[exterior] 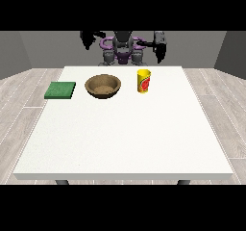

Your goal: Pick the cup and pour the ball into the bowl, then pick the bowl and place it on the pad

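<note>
Front view, robot [122, 49] at the far edge of the white table [125, 138], facing the camera.

Yellow cup [143, 81]: stands upright on the table, far half, a little to the view's right of centre. Long axis vertical, open mouth pointing up. A red mark shows on the side turned to the camera. The ball cannot be made out from here; the inside of the cup is hidden by its rim.

Brown bowl [103, 86]: sits on the table to the view's left of the cup, near it but apart, opening upward. Its inside shows only brown.

Green pad [60, 90]: lies flat near the table's left edge in the view, to the left of the bowl, apart from it. Nothing rests on it.

Hand at the view's right [160, 48]: raised beyond the far edge of the table, above and behind the cup, well apart from it, hanging downward. Cannot tell how its fingers lie.

Hand at the view's left [88, 38]: raised beside the robot's shoulder, behind the bowl and well apart from it. Finger state also cannot be told. Neither hand touches anything.
</note>
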Controlling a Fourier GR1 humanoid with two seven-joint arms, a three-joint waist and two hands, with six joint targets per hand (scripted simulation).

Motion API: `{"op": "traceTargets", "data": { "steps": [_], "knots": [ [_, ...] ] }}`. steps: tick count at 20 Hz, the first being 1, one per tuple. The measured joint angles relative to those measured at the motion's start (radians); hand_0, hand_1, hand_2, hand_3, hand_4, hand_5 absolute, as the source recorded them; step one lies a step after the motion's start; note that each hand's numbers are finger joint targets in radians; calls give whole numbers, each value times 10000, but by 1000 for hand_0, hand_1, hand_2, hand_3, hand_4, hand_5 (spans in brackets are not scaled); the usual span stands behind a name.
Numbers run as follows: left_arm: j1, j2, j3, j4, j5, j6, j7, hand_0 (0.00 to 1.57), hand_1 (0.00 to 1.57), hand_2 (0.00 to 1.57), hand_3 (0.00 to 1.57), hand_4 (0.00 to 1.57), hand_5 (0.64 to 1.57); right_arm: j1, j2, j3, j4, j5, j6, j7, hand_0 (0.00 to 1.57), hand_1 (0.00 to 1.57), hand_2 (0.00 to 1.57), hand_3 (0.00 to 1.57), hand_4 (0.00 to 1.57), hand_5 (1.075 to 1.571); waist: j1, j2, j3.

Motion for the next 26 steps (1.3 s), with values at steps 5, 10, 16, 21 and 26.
{"op": "traceTargets", "data": {
  "steps": [5,10,16,21,26],
  "knots": [
    [309,-106,-151,898,-320,17,-1214,0,0,0,0,0,1535,-274,-504,-819,802,-230,455,-478,0,0,349,540,660,1565,84,275,2],
    [-74,-71,152,2441,-475,32,-2340,0,0,0,0,0,1538,-864,-768,-1185,1312,-176,604,-381,0,0,431,600,651,1565,7,399,1],
    [-422,20,458,4151,-515,3,-3396,0,0,0,0,0,1533,-983,-1016,-1588,1880,-289,1027,-569,0,0,407,587,637,1564,-110,188,1],
    [-920,130,744,5373,-529,145,-4143,0,0,0,0,0,1526,-924,-1136,-1801,2167,-396,1361,-908,0,0,361,545,637,1566,-342,223,1],
    [-1700,258,1171,6542,-419,275,-4719,0,0,0,0,0,1529,-1075,-1249,-1883,2085,-516,1652,-865,0,0,368,548,630,1567,-728,398,0]
  ]
}}
